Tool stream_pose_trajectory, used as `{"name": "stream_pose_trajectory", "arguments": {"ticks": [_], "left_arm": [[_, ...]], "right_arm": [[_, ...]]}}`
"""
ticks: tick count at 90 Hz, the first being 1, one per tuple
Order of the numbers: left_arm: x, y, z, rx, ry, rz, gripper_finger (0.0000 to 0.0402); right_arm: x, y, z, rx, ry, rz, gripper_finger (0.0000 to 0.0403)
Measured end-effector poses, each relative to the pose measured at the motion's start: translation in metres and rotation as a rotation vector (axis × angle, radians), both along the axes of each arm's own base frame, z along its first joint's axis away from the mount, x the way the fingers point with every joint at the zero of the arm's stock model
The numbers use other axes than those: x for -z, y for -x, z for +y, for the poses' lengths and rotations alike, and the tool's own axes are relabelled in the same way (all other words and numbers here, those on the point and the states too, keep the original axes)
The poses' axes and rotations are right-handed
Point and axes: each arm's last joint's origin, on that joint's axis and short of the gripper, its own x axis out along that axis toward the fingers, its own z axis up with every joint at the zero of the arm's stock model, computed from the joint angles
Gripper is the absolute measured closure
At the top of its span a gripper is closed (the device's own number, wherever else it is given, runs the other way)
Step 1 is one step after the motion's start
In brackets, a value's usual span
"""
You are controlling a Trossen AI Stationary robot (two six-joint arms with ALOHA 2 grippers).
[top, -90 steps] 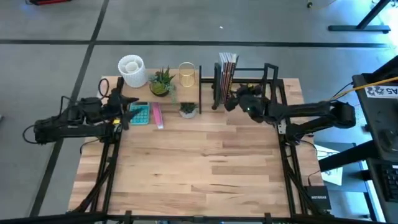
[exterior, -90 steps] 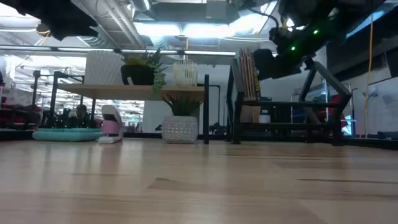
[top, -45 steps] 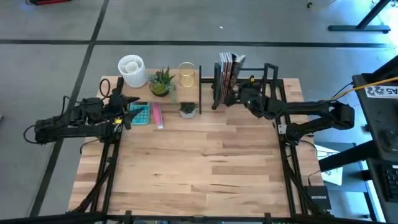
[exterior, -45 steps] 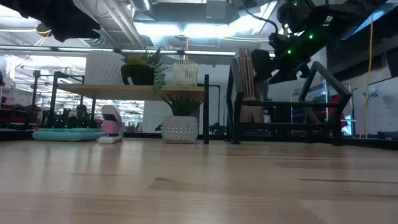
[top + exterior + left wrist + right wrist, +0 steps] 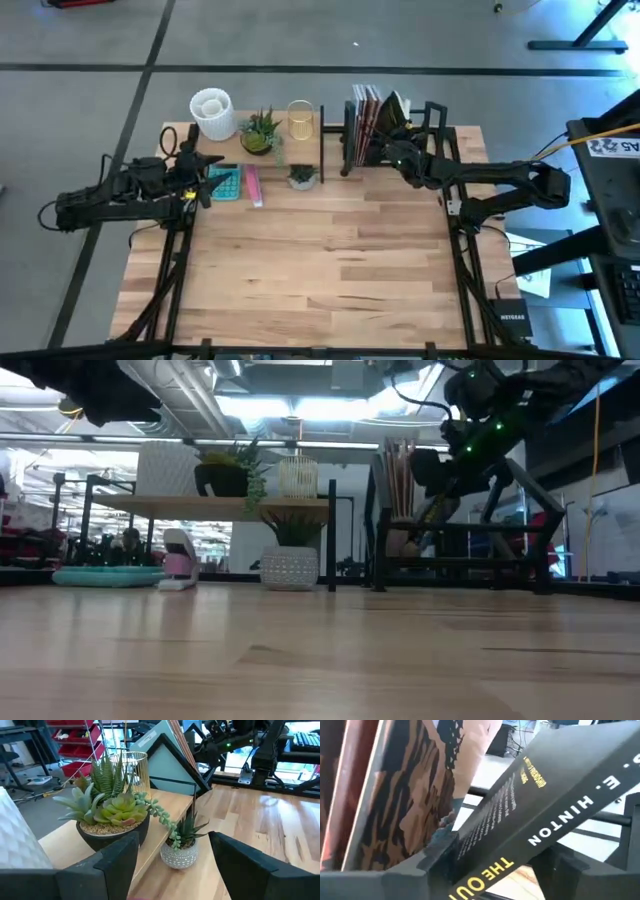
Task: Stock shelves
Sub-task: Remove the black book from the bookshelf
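1. Two shelves stand along the table's far edge: a wood-board shelf [image 5: 262, 150] carrying plants, and a black bar rack [image 5: 400, 135] just beside it.
2. Right gripper [image 5: 385, 152] is at the rack, apparently clamped on a tilted black book [image 5: 530, 825] leaning against upright books [image 5: 365, 112].
3. Left gripper [image 5: 205, 178] waits near the wood-board shelf, fingers spread wide.

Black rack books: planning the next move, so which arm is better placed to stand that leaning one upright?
Right. Its gripper is at the black rack beside the leaning book; the left gripper waits by the wooden shelf.
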Motion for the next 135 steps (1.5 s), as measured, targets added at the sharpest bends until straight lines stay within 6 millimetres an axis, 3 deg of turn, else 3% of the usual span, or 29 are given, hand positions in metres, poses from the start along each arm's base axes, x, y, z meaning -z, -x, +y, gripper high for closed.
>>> {"name": "stream_pose_trajectory", "arguments": {"ticks": [14,17,24,61,109,135], "left_arm": [[0.0,0.0,0.0,0.0,0.0,0.0,0.0165],[0.0,0.0,0.0,0.0,0.0,0.0,0.0165],[0.0,0.0,0.0,0.001,-0.002,0.001,0.0165],[0.0,0.0,0.0,0.003,-0.005,0.004,0.0165],[0.0,0.0,0.0,0.003,-0.004,0.004,0.0165],[0.0,0.0,0.0,0.002,0.0,0.001,0.0165]], "right_arm": [[-0.007,-0.001,0.0,0.005,0.014,-0.033,0.0357],[-0.01,-0.001,0.0,0.002,0.021,-0.019,0.0369],[-0.018,-0.002,0.0,-0.01,0.027,0.009,0.0369],[-0.099,-0.013,0.016,-0.081,0.06,0.126,0.0369],[-0.124,0.001,0.046,-0.052,-0.006,0.267,0.0369],[-0.157,0.012,0.076,-0.188,-0.034,0.342,0.0369]]}}
